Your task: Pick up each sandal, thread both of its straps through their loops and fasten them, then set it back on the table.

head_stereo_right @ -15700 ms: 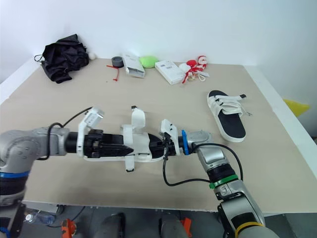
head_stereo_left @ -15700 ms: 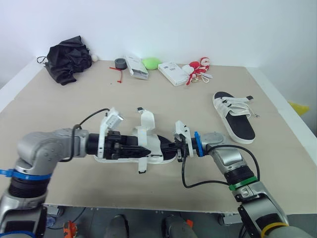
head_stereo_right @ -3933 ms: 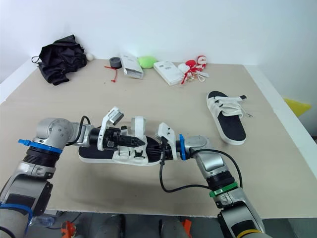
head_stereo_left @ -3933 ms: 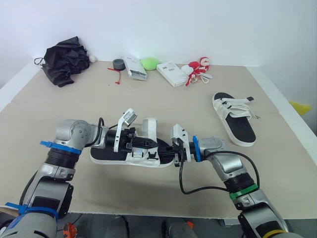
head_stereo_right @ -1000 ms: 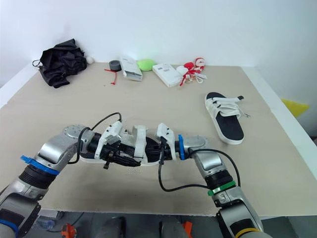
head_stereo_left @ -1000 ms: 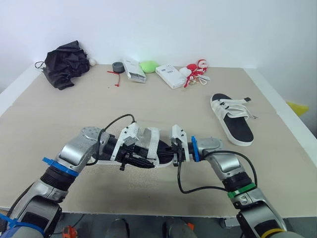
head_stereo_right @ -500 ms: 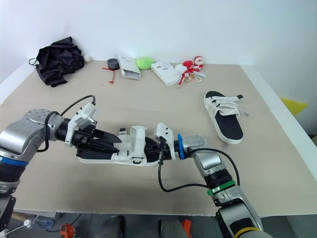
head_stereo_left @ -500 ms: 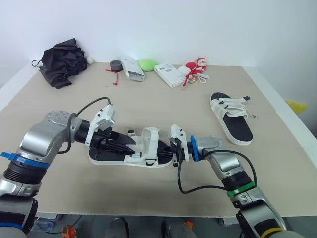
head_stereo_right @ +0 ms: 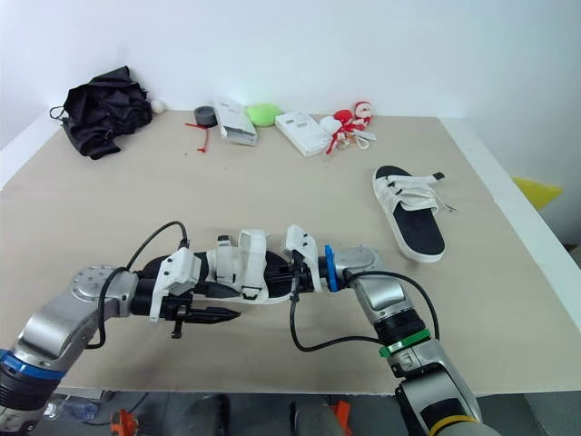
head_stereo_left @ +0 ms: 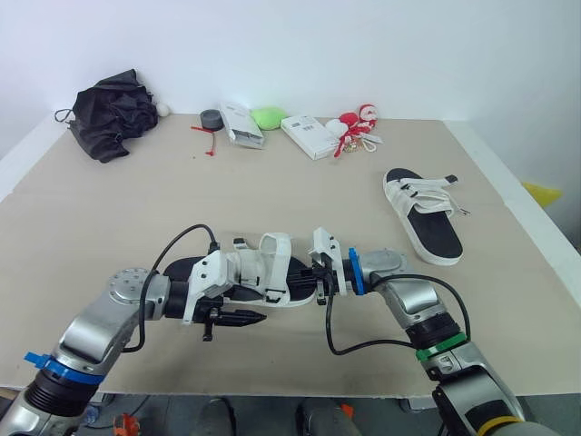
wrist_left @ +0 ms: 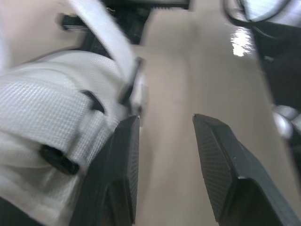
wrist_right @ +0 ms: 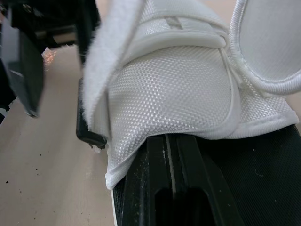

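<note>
Both arms reach in over the table [head_stereo_left: 109, 209] and meet at its front middle. The left arm comes from the near left, elbow bent, forearm lying low along the front side of the near sandal [head_stereo_left: 263, 272]. The left gripper [head_stereo_left: 254, 317] points right, just beside the sole. Its claw is parted with bare table between the fingers, holding nothing. The wrist view shows a white strap [wrist_left: 47, 108] right beside one finger.

The right arm comes from the near right, forearm level, wrist pointing left. The right gripper [head_stereo_left: 318, 278] is closed narrow on the right end of the near sandal, fingers on the black footbed under the white strap.

The far sandal [head_stereo_left: 425, 227] lies flat well off to the right, straps across it. Along the back edge:
- black cloth bundle [head_stereo_left: 113, 113] at the left
- two white boxes [head_stereo_left: 242, 125] [head_stereo_left: 310, 136]
- red-and-white toy [head_stereo_left: 359, 127]
- green lump [head_stereo_left: 268, 117]
- grey tape roll [head_stereo_left: 211, 118]

Nothing lies between the arms and the near sandal.
</note>
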